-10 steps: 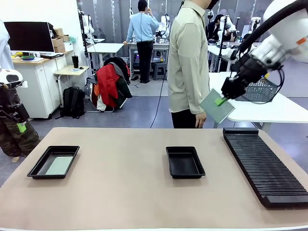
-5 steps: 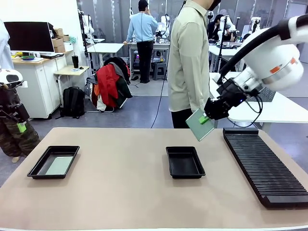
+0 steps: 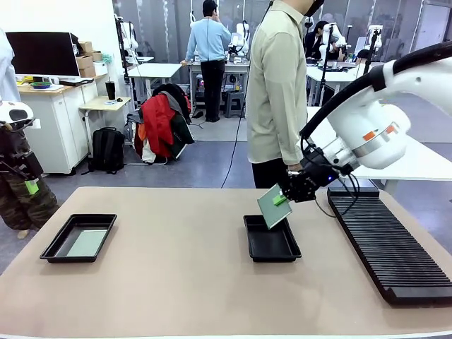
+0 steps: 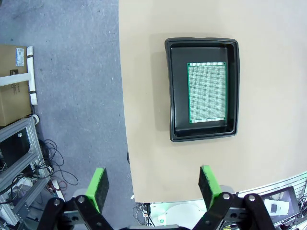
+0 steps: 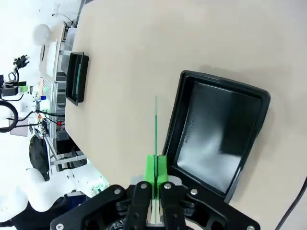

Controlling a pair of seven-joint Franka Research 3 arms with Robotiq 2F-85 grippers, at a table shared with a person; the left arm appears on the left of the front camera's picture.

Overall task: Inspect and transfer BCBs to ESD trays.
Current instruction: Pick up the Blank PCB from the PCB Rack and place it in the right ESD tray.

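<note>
My right gripper [image 3: 281,200] is shut on a green BCB [image 3: 273,205], holding it tilted just above the far edge of the middle ESD tray [image 3: 271,239]. Seen edge-on in the right wrist view, the BCB [image 5: 156,128] is pinched between the green pads [image 5: 156,170] beside that bare tray [image 5: 216,139]. A second ESD tray [image 3: 78,238] at the table's left holds another BCB [image 3: 87,243]. From high above, the left wrist view looks down on this tray [image 4: 202,89] and its board [image 4: 206,93], with my left gripper [image 4: 153,184] open and nothing between its fingers.
A long black slotted rack [image 3: 387,240] lies along the table's right side. A person in a pale shirt [image 3: 275,92] stands at the far edge, close behind the held board. The tan tabletop [image 3: 176,268] stretches between the two trays.
My right arm has swung down and to the left with the BCB, from high above the rack to just over the middle tray. The left tray and its board have not moved.
</note>
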